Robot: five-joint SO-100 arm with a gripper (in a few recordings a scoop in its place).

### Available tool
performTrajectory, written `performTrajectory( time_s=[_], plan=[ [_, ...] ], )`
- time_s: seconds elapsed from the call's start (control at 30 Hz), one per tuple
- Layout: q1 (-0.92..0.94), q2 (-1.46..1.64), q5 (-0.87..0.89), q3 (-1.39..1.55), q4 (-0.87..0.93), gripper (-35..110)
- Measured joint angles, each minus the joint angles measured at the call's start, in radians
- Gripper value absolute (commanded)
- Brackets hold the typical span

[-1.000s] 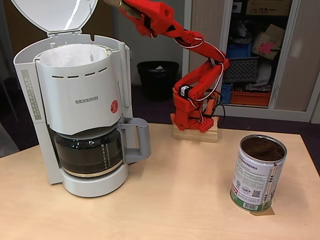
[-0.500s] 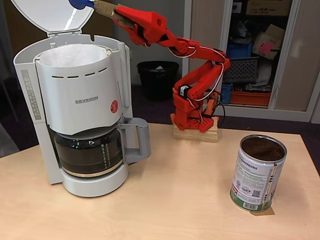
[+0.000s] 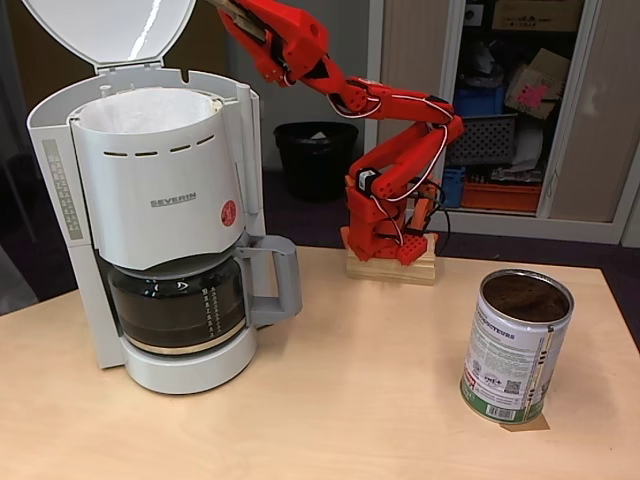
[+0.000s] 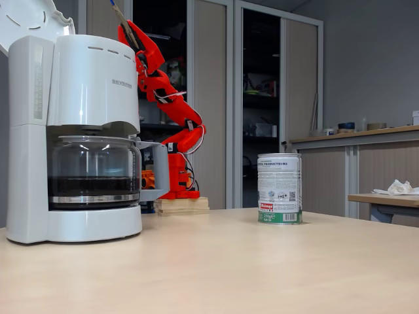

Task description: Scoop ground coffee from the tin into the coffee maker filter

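The white coffee maker [image 3: 160,200] stands at the table's left with its lid [image 3: 110,28] up and the white paper filter [image 3: 140,108] showing in its top. My red gripper [image 3: 228,8] is high at the picture's top edge, up and to the right of the filter, shut on a brown scoop handle [image 3: 236,12]. In another fixed view the gripper [image 4: 131,33] sits beside the coffee maker [image 4: 78,131], with the handle [image 4: 122,14] slanting up out of frame. The tin [image 3: 515,350] stands at the right, ground coffee [image 3: 527,297] inside. Its label shows on the tin [image 4: 279,188].
The glass carafe [image 3: 178,305] holds dark liquid. The arm's wooden base [image 3: 392,265] sits at the table's far edge. A black bin [image 3: 316,155] and open cupboards stand behind. Bare tabletop [image 3: 370,390] lies between coffee maker and tin.
Half a second ago a blue scoop bowl showed at the top, over the lid. The gripper has since tilted upward, and the bowl has left the frame.
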Motion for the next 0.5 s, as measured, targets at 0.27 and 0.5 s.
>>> performTrajectory(
  time_s=[0.27, 0.5],
  plan=[
    [-0.109, -0.035, -0.426, -0.130, 0.118, 0],
    [-0.296, -0.032, -1.055, -0.319, 0.511, 0]
  ],
)
